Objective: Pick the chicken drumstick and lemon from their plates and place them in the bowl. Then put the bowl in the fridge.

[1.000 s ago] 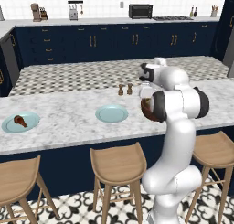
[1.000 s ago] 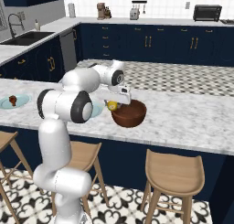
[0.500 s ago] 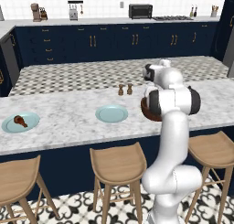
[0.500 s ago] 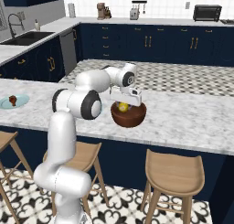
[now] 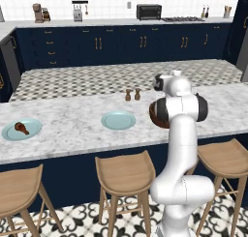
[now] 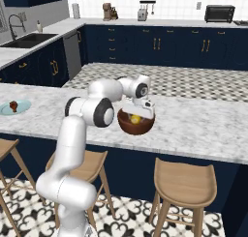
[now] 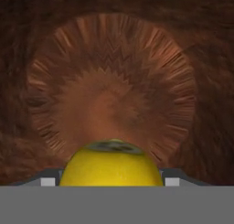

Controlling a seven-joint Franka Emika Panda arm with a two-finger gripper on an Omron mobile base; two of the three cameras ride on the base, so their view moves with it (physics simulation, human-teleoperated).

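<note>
Arm swung right over bowl [image 6: 136, 123], gripper [image 6: 135, 116] fingers clasping lemon [image 7: 111, 166]

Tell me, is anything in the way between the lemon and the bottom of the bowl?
No, nothing visible is. In the hand view the lemon sits between the tool's fingers, with the bare wooden inside of the bowl right beyond it. From the right base view, the lemon is already down inside the bowl's rim.

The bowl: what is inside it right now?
The lemon hangs inside the bowl, between the gripper fingers, above its bare wooden bottom. The drumstick lies on its plate. The lemon hides its own contact points.
</note>
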